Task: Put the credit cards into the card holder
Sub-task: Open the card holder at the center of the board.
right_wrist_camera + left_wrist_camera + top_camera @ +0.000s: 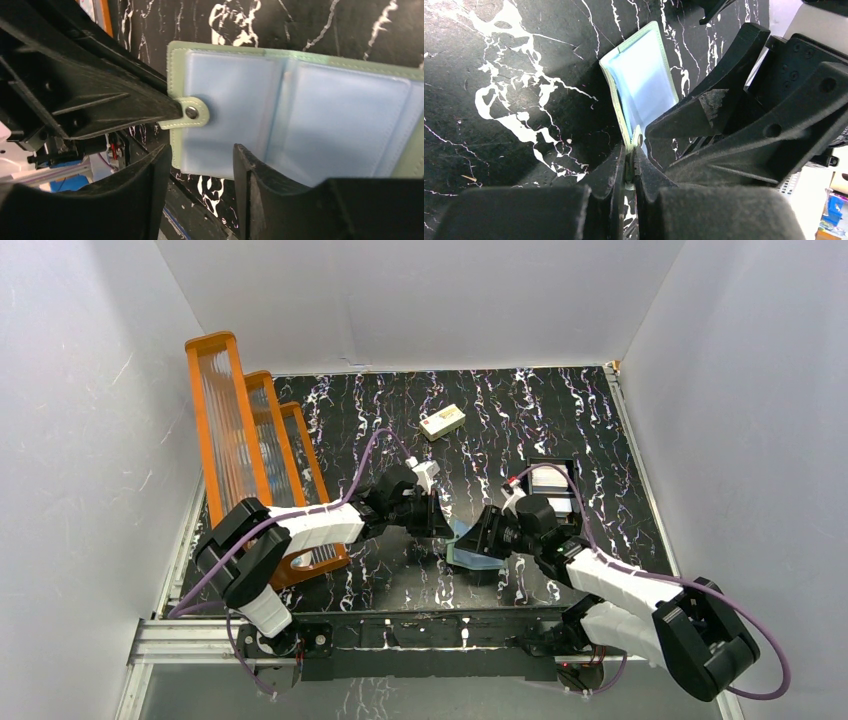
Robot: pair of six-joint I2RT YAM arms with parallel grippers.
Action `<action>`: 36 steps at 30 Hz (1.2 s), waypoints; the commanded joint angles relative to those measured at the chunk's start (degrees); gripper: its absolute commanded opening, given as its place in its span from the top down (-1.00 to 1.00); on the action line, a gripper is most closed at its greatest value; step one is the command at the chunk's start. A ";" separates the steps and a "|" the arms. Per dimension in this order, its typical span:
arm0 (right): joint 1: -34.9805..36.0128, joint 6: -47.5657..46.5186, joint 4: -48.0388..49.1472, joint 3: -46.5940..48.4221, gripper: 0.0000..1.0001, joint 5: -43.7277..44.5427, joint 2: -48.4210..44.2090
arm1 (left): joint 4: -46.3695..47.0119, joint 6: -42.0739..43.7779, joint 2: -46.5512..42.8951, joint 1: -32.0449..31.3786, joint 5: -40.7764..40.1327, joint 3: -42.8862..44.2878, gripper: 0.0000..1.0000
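- Desk (400,400), black with white marbling, fills the middle of the overhead view.
- Orange rack (240,440) of ribbed clear panels stands at the desk's 9 o'clock edge.
- Left arm (310,525) reaches from 7 o'clock toward the centre. The left fingers (629,162) are pressed together, clamped on the card holder's tab edge.
- Right arm (610,575) comes in from 5 o'clock. The right fingers (200,155) stand apart in front of the holder's near edge, and whether they touch it cannot be told.
- Black tray (570,465) sits toward 3 o'clock, beyond the right arm's wrist.
- Card holder (310,115) is opened out just on the 6 o'clock side of the desk's centre, between the two arms. Its pale blue shiny lining faces the right wrist camera inside a grey-green border.
- Credit cards (548,480), pale, lie inside the tray.
- Cream block (441,422) lies toward 12 o'clock, well apart from the holder.
- Stud (191,112), small and metallic, sits on the holder's tab, where the left fingers meet it.
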 commanded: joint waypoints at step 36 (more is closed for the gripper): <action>0.58 -5.90 -16.23 9.16 -0.16 9.22 3.20 | -11.96 5.78 -5.12 0.01 -4.39 3.78 1.00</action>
